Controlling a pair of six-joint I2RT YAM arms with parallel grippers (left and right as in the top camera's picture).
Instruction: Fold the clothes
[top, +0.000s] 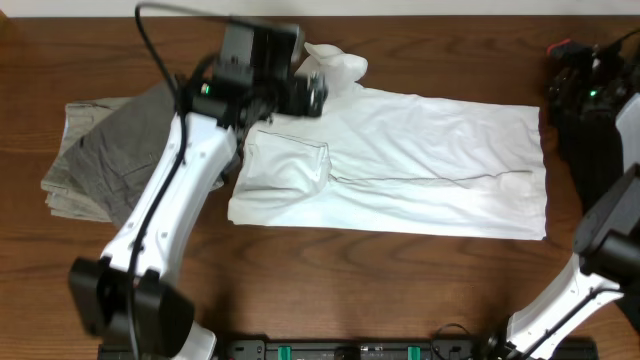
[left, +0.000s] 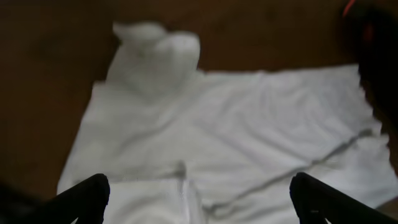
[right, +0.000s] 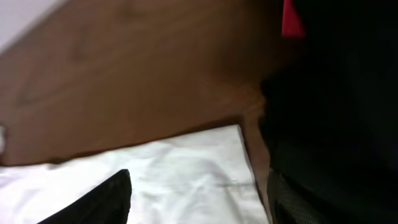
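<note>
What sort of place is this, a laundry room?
Most likely a robotics lab or test bench, not a laundry. A white left arm and a white right arm stand at a dark brown wooden table, with a plain white short-sleeved T-shirt laid out beside grey-khaki trousers.

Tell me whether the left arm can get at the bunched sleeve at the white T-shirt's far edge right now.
Probably yes. The left pincer hangs open over the white T-shirt, close to the bunched sleeve, with nothing lying between them or on the sleeve.
</note>
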